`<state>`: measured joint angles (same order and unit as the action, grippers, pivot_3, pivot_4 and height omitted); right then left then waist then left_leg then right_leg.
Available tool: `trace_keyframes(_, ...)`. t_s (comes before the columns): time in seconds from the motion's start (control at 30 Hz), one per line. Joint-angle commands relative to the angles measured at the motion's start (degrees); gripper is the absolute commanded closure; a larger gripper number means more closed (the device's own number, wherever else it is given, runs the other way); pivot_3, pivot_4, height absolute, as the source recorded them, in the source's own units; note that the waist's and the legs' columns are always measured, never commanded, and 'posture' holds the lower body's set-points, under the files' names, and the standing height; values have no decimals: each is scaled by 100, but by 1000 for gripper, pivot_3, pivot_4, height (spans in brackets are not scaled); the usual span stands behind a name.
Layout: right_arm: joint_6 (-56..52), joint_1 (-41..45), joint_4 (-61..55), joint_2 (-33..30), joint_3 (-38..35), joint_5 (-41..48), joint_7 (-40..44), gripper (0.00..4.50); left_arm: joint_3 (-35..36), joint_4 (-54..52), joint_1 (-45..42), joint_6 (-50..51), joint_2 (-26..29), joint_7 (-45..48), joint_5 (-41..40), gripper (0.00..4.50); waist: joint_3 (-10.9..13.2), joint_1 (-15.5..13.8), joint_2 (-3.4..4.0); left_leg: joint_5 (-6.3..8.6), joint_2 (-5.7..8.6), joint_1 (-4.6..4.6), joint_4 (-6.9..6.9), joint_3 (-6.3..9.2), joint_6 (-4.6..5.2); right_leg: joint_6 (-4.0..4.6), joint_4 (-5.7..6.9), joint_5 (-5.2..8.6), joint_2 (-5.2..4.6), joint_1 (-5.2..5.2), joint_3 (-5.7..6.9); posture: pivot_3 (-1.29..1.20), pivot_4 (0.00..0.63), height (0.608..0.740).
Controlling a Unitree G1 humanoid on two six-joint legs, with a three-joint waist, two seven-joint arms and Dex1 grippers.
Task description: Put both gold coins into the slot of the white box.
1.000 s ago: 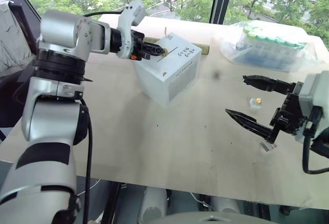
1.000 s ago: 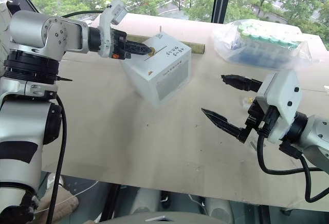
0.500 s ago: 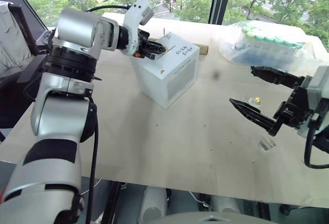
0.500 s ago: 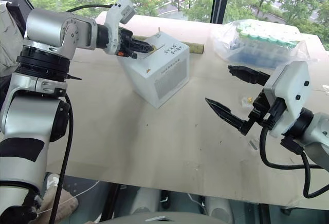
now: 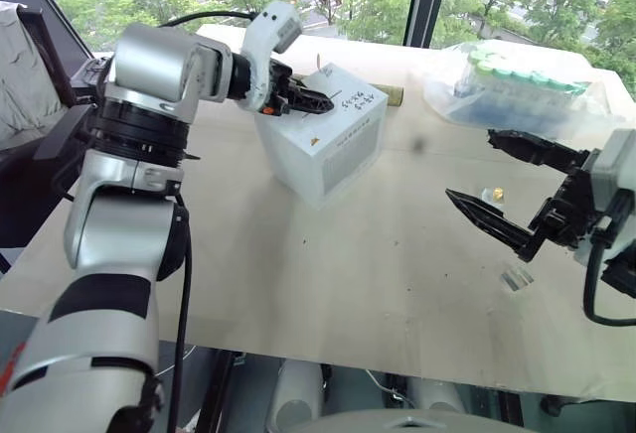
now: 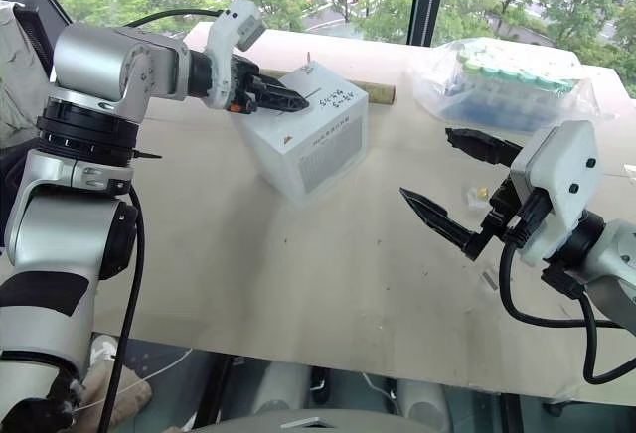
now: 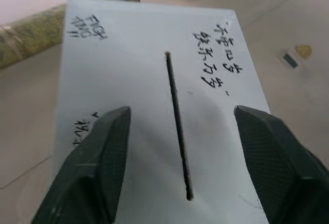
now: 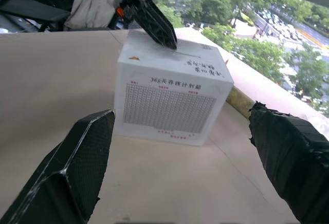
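Observation:
The white box stands on the table at the back left, with black handwriting on its top. My left gripper hovers just above that top, open. In the left wrist view its fingers stand on either side of the dark slot with nothing between them. One gold coin lies on the table at the right, beside a small clear block. My right gripper is open high above the table, pointing nearly level toward the box, and holds nothing.
A clear bag of green-capped tubes lies at the back right. A mottled cardboard roll rests behind the box. Another clear plastic block sits near my right arm. The table's front edge runs close below.
My left gripper has opened above the slot. The gold piece seen at its tips a second ago no longer shows. The right gripper has hardly moved.

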<state>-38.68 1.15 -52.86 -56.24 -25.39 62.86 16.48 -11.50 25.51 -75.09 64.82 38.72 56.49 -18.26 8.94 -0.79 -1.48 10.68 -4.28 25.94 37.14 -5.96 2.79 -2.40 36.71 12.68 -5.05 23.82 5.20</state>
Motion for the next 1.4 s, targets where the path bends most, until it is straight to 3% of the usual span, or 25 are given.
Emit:
trace_keyframes(0.03, -335, 14, 391, -134, 168, -437, -248, 0, 961, -1227, 400, 192, 282, 487, -890, 1505, 1, 20, 1, 0, 0, -1, -2, -2, 0, 0, 0, 0, 0, 1, -3, 0, 150, 740)
trace_keyframes(0.1, -639, 185, 896, -193, 485, -762, -435, 0, 1558, -2177, 1001, 119, 185, 602, -1484, 1505, 1, 38, 3, 0, -2, -4, -3, -8, 0, 7, 2, -4, 0, 4, -10, 0, 150, 740)
trace_keyframes(0.2, -843, 705, 1772, -62, 1036, -1152, -427, 0, 1905, -3541, 2037, -317, 67, 629, -1925, 1505, 3, 12, 6, 0, 1, -7, 5, -12, 0, 18, 7, -11, -7, -1, -13, 0, 150, 740)
trace_keyframes(0.3, -866, 1088, 2426, -101, 1613, -1752, -104, 836, 1937, -4278, 2701, -319, 20, 700, -2358, 1413, 3, -13, 6, -1, 2, -13, 6, -12, 1, 18, 11, -11, -5, -3, -13, 0, 150, 740)
trace_keyframes(0.37, -962, 1402, 2867, -20, 1884, -2044, -57, 1744, 1780, -4760, 3167, -711, 40, 630, -2243, 1413, 3, -14, 7, -1, 1, -10, 8, -7, 0, 18, 11, -11, -1, -3, -6, 0, 150, 740)
trace_keyframes(0.47, -1610, 2113, 3725, 388, 2090, -2215, -369, 1744, 1446, -5554, 4183, -1851, 12, 702, -1808, 1413, 0, 38, 15, 0, 2, -23, 6, -24, 0, 18, 7, -12, -1, -8, -24, 0, 150, 740)
trace_keyframes(0.63, -2204, 2383, 3957, 812, 1988, -2487, -633, 1744, 1394, -5795, 4647, -2091, -70, 367, -1914, 1413, 1, -38, 15, 0, 1, -15, 6, -20, 1, 19, 10, -13, 3, -6, -8, 0, 150, 740)
trace_keyframes(0.7, -2368, 2359, 3908, 965, 1941, -2555, -691, 2292, 1416, -5819, 4751, -2115, -71, 287, -2008, 1413, 0, -25, 16, 0, 1, -14, 6, -13, 0, 19, 9, -12, 3, -7, -6, 0, 150, 740)
trace_keyframes(1.2, -2627, 2315, 3934, 1661, 1658, -3160, -853, 2292, 1184, -5624, 4911, -2632, -20, 171, -1949, 1413, 1, 0, 21, 1, 1, -15, 6, -14, 1, 7, 8, -18, 3, -7, -10, 0, 150, 740)
trace_keyframes(1.33, -2655, 2355, 3945, 1741, 1643, -3264, -785, 3381, 1171, -5612, 4908, -2674, -24, 125, -1981, 1413, 2, 0, 21, 1, 1, -14, 5, -14, 1, 16, 7, -13, 3, -7, -9, 0, 150, 740)
trace_keyframes(1.4, -2654, 2373, 3955, 1777, 1660, -3329, -758, 3381, 1156, -5624, 4930, -2710, -1, 141, -1974, 1413, 2, 3, 21, 1, 1, -14, 5, -14, 1, 16, 7, -12, 3, -7, -10, 0, 150, 740)
